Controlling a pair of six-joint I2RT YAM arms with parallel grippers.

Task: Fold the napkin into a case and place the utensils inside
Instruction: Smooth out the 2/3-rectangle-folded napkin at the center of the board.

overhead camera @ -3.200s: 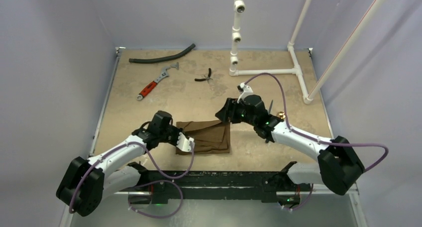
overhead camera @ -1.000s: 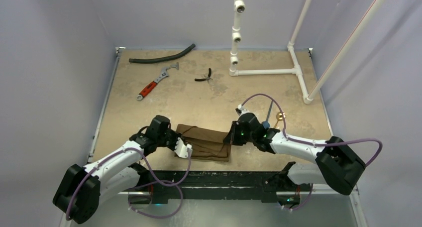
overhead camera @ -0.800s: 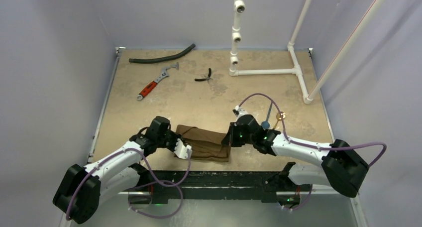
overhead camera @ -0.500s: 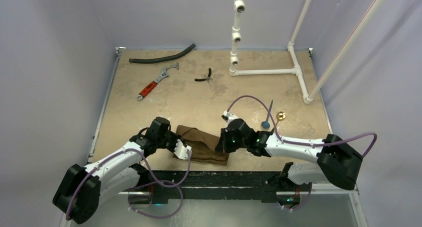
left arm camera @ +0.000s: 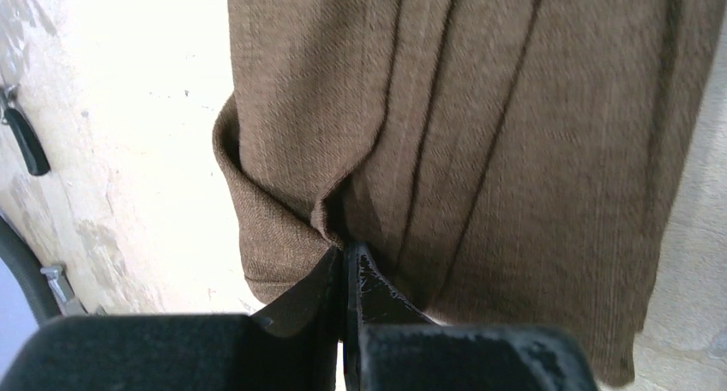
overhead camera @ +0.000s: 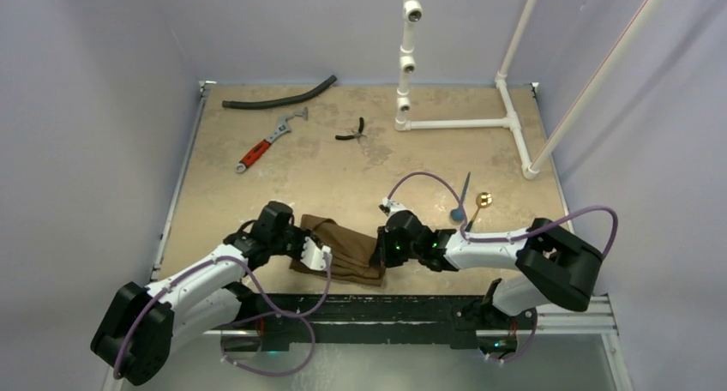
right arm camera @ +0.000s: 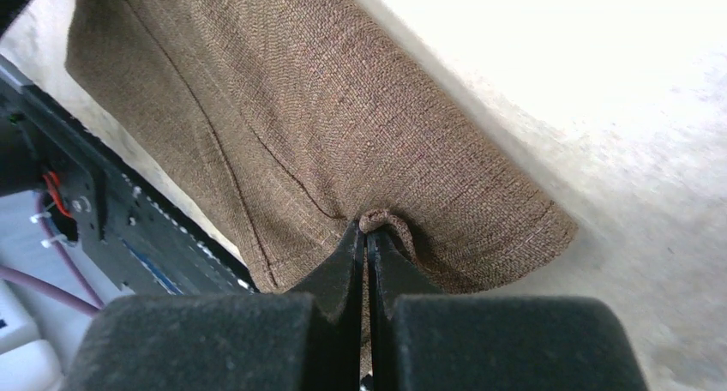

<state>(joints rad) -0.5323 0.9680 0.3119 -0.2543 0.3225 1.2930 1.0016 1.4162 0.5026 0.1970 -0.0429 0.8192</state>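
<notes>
Where the worktop (overhead camera: pixel 257 194) runs to the back wall on the left, a black hose (overhead camera: pixel 279 95) lies, and in front of it a red-handled wrench (overhead camera: pixel 270 140), with small black pliers (overhead camera: pixel 351 133) a little to the right of it; all three are well apart from the arms. Nearer to the bases, the left claw (overhead camera: pixel 319 257) is closed tight on the left edge of the napkin (overhead camera: pixel 345 247). The left wrist view shows its two black jaws pressed together with a small pleat of brown cloth caught between them. The napkin is folded into a narrow band of several layers and sits close to the near edge of the worktop, between the two claws, with its left part somewhat bunched. Whether it rests fully flat I cannot tell. On its right edge the right claw (overhead camera: pixel 377 252) is also closed, pinching a little fold of the cloth, as the right wrist view shows clearly. Farther right and a bit behind, the blue spoon (overhead camera: pixel 459 212) lies on the bare worktop, outside the napkin, and just beside it lies a golden-tipped piece (overhead camera: pixel 484 200). Behind these stands a white pipe frame (overhead camera: pixel 454 123).
</notes>
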